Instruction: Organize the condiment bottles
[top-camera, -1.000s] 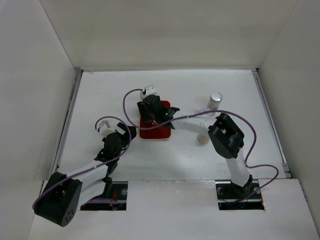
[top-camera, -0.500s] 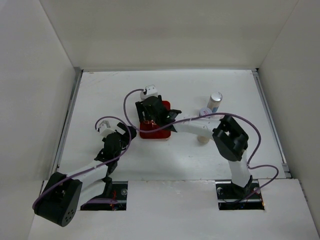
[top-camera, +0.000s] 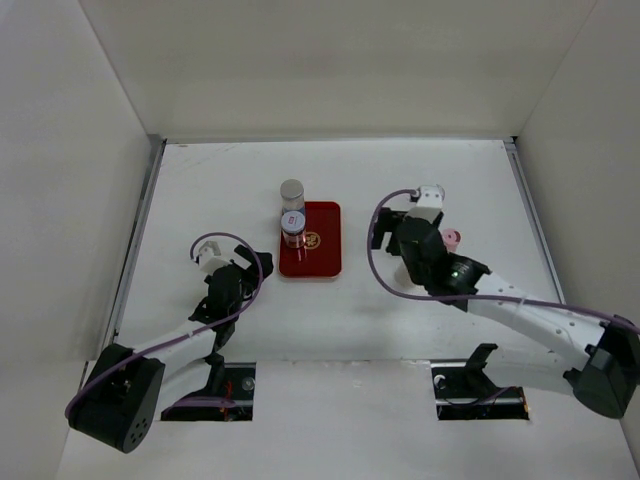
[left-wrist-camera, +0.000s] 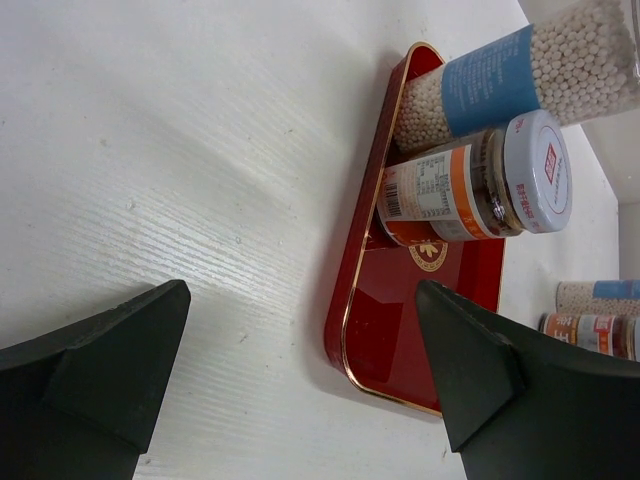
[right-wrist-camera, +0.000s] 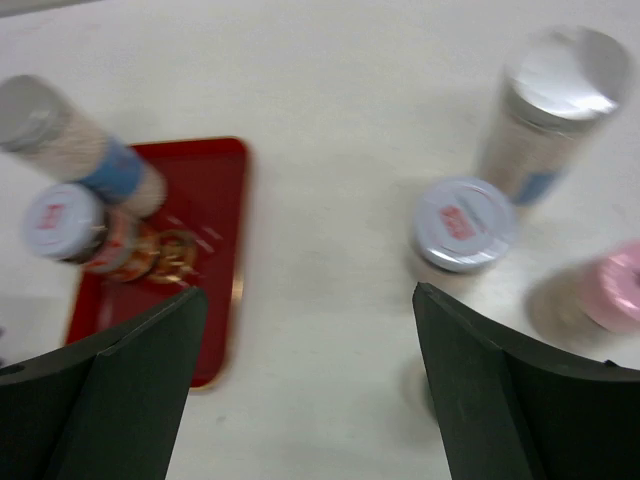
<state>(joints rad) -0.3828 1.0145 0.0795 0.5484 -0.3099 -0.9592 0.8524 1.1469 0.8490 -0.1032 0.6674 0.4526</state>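
Observation:
A red tray (top-camera: 322, 252) holds a tall silver-capped bottle with a blue band (top-camera: 291, 191) at its far left corner and a short red-labelled jar (top-camera: 293, 226) just in front of it. Both also show in the left wrist view, the tall bottle (left-wrist-camera: 520, 75) and the jar (left-wrist-camera: 465, 182). My right gripper (right-wrist-camera: 310, 300) is open and empty, raised over the table right of the tray (right-wrist-camera: 215, 215). Ahead of it stand another silver-capped bottle (right-wrist-camera: 555, 100), a white-lidded short jar (right-wrist-camera: 463, 223) and a pink-capped bottle (right-wrist-camera: 610, 290). My left gripper (left-wrist-camera: 300, 300) is open and empty, left of the tray. The yellow-capped bottle is not in view.
White walls enclose the table on three sides. From above, the right arm (top-camera: 520, 310) crosses the right half of the table and hides most of the bottles there; only the pink cap (top-camera: 452, 238) shows. The left arm (top-camera: 180, 335) lies along the near left.
My right gripper has let go over the tray and swung back to the right. The short jar and tall bottle now stand uncovered on the tray. The left arm has not moved.

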